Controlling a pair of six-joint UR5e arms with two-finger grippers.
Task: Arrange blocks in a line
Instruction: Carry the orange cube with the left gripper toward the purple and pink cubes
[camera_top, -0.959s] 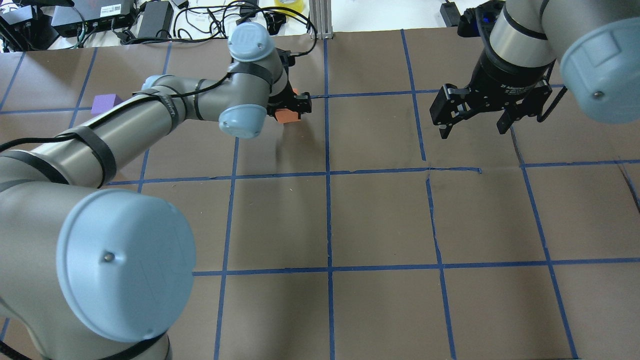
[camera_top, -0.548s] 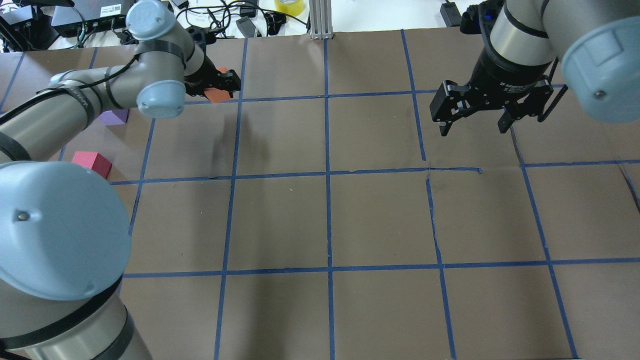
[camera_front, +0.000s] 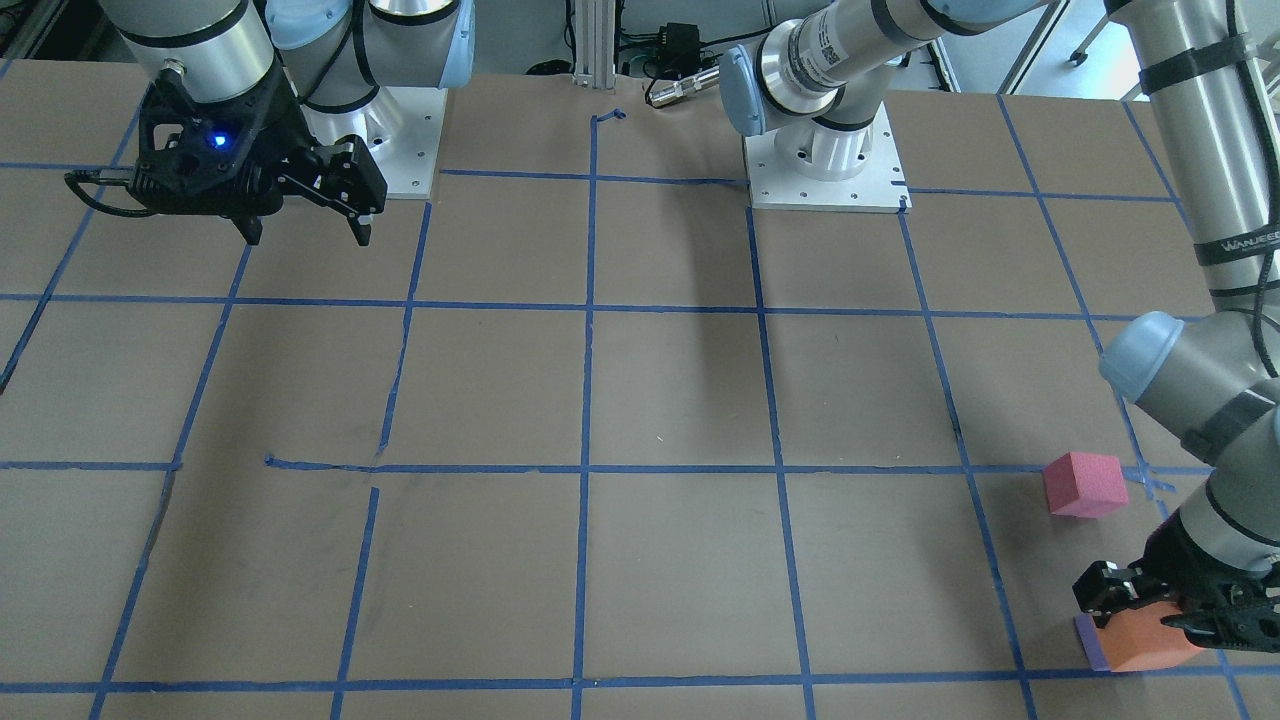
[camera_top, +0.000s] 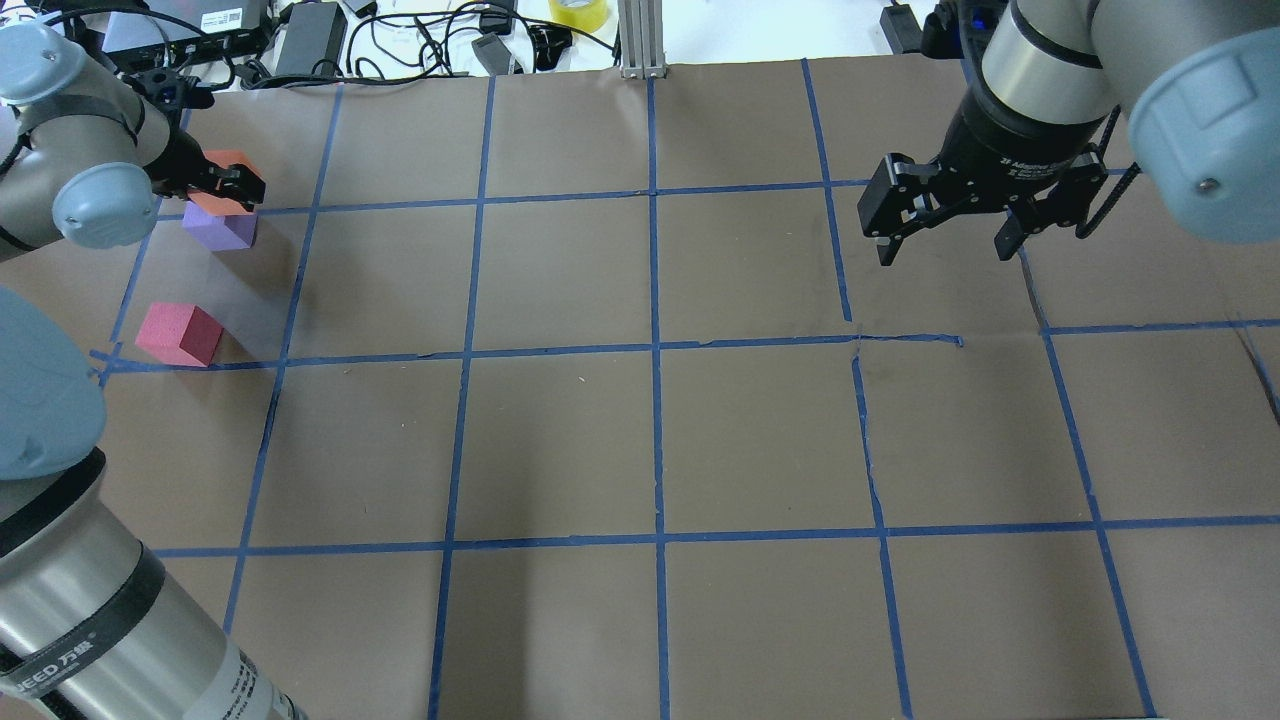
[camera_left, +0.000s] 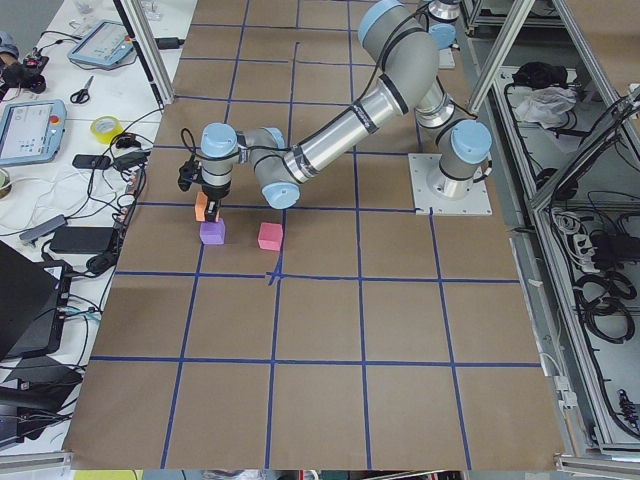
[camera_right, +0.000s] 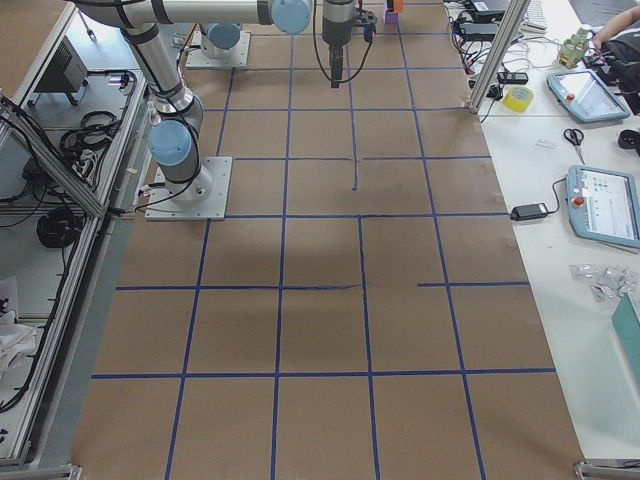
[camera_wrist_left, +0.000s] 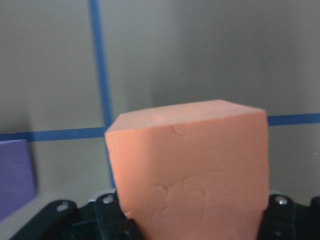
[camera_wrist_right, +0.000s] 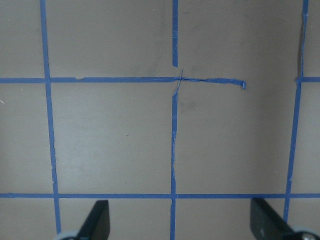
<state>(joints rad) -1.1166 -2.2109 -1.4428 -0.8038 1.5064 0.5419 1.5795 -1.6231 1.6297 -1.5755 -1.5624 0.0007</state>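
Left gripper clamped on orange block, far-left of table, just beside purple block (contact unclear). Pink block near, apart. Right gripper spread wide, empty, hovering far right.

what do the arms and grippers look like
The left arm and right arm are silver-grey tubes with pale blue joint caps; the left has black straps and lettering. The left gripper and right gripper are black, the right with white lettering.
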